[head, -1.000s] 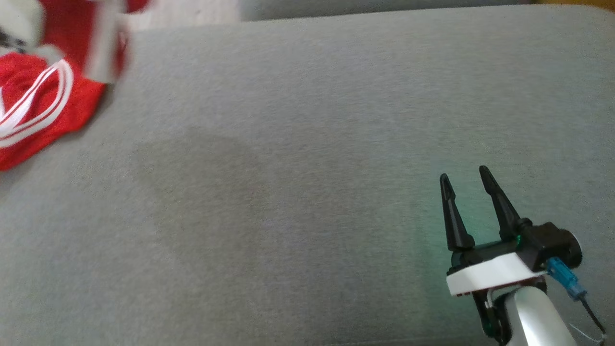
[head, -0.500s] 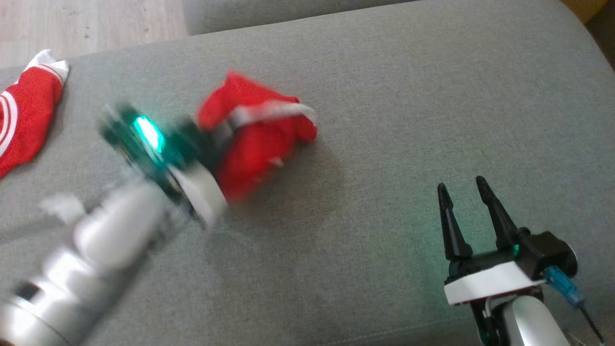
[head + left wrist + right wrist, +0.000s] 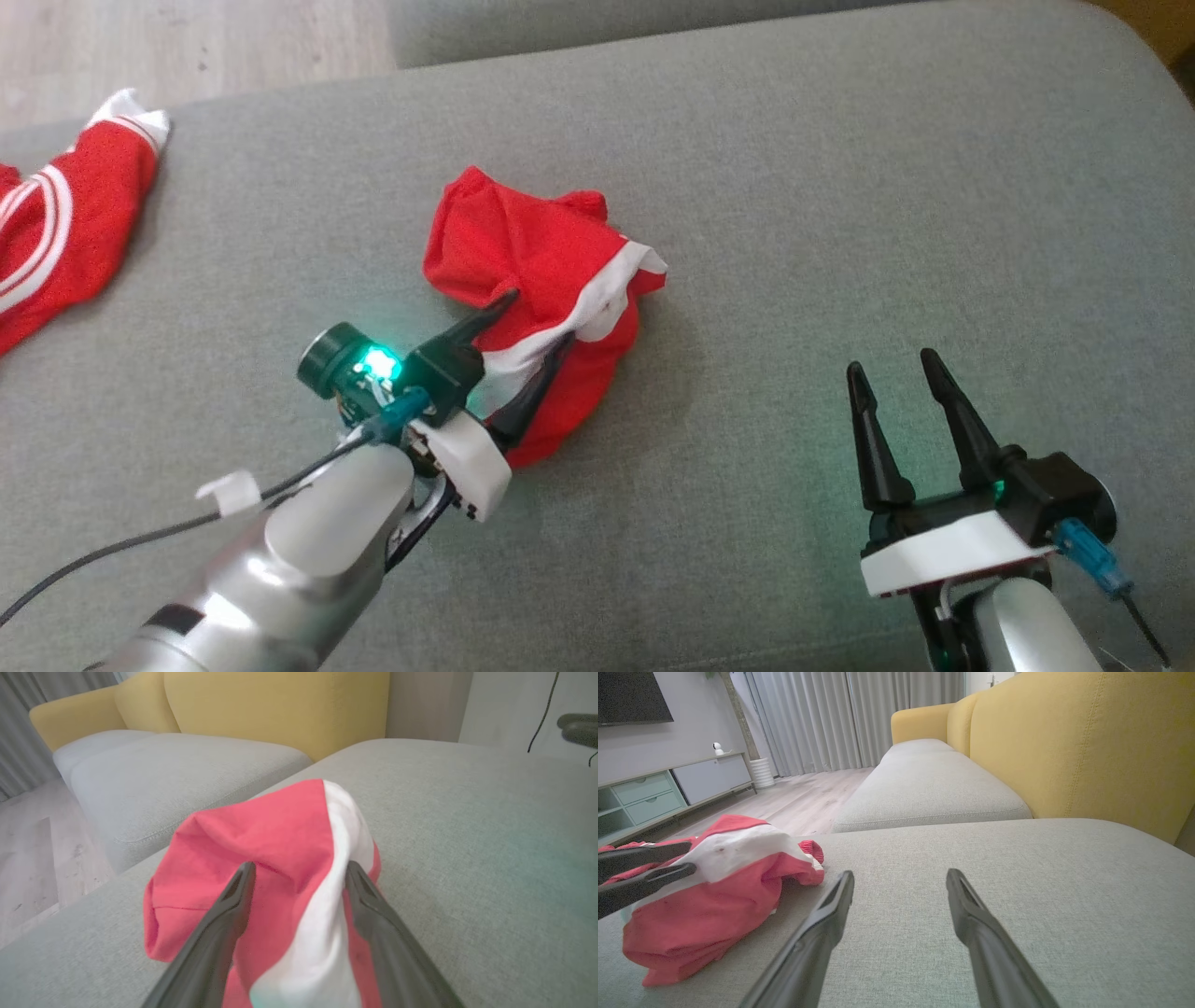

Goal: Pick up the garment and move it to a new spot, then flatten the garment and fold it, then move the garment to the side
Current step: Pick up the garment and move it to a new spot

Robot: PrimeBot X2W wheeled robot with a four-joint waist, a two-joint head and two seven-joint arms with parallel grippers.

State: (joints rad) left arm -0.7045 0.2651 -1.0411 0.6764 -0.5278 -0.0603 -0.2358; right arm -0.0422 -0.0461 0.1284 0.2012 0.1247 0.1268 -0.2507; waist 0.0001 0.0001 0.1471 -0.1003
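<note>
A crumpled red garment (image 3: 532, 247) with a white band lies in a heap on the grey sofa cushion (image 3: 794, 187), near its middle. My left gripper (image 3: 537, 319) is open, and its two fingers straddle the heap's near side with the white band between them. In the left wrist view the garment (image 3: 261, 830) bulges up between the spread fingers of that gripper (image 3: 299, 872). My right gripper (image 3: 892, 362) hovers open and holds nothing, well to the right of the heap. From the right wrist, the garment (image 3: 714, 905) lies left of my right gripper (image 3: 899, 875).
A second red garment with white stripes (image 3: 56, 233) lies at the cushion's far left edge. Wooden floor (image 3: 187, 47) shows beyond that edge. A yellow backrest (image 3: 1087, 742) rises on the right, and another grey cushion (image 3: 924, 784) lies further back.
The camera has shifted. My left arm swept in from the left with the red garment, and the heap now rests mid-cushion with the fingers spread. The right gripper has held still.
</note>
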